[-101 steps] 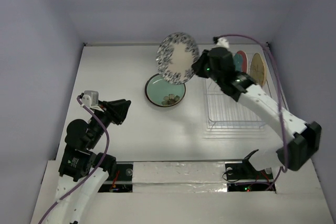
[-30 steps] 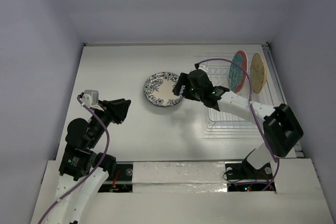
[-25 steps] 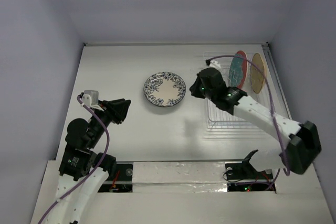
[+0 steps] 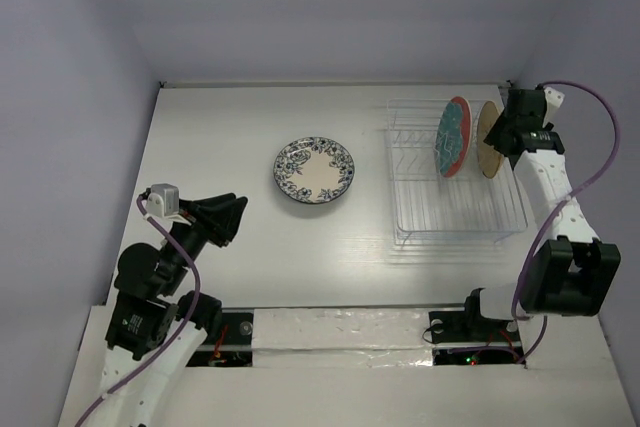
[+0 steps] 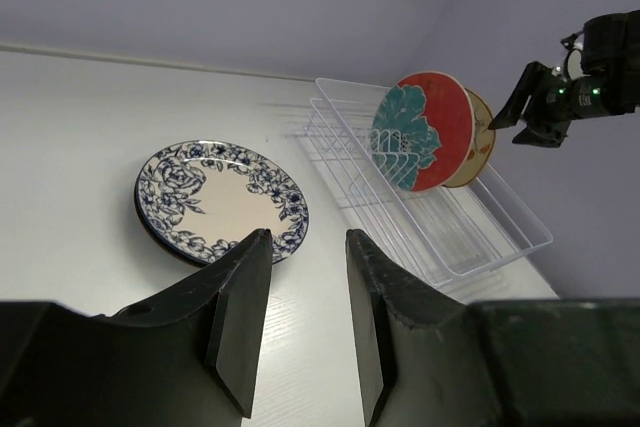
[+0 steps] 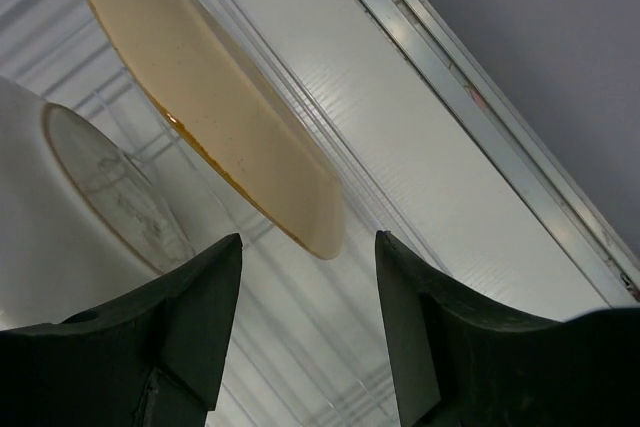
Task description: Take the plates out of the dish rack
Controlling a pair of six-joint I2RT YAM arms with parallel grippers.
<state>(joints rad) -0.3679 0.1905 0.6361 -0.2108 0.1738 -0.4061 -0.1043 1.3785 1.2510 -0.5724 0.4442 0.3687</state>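
At the dish rack, our right gripper, jaws apart, lines up on the cream-yellow plate; next we must pinch its rim.

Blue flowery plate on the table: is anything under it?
A dark rim peeks out beneath the blue flowery plate, so something round seems to lie under it. The plate covers the rest, so what it is, or how many there are, cannot be seen.

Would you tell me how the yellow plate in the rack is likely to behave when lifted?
The yellow plate looks rigid and glossy, so its rim may slip in the right hand. It stands on edge in the dish rack beside the red-and-teal plate, so a nudge could tip it against that one. Probably ceramic, so fragile.
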